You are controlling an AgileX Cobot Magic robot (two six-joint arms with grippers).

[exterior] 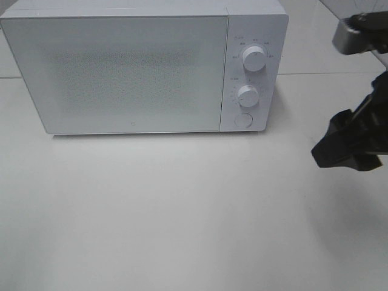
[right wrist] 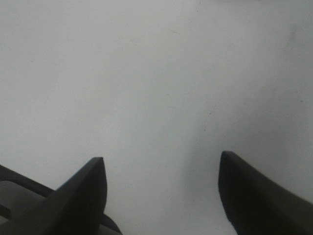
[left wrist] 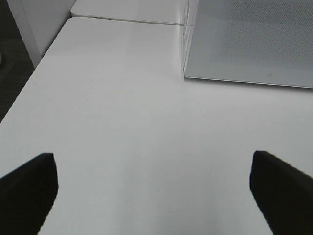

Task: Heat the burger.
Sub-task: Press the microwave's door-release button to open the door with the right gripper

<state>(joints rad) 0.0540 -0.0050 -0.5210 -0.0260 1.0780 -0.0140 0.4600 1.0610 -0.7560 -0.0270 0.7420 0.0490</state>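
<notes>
No burger in view. Microwave [exterior: 133, 73], door shut, sits left of R gripper [right wrist: 161, 156]: jaws apart, empty. L gripper [left wrist: 151, 154] wide, empty.

White microwave [exterior: 130, 73] on table [exterior: 182, 212], door shut; black right end effector [exterior: 347, 144] at right.

From here, the boxy white microwave [exterior: 133, 73] at the far side looks like smooth satin plastic, with a finely speckled, matt door panel [exterior: 121, 76]. Its round white upper knob [exterior: 253, 59] seems glossier. The flat white table [exterior: 182, 212] is smooth with a faint sheen. On the right, the black right gripper [right wrist: 161, 156] looks like matt plastic.
</notes>
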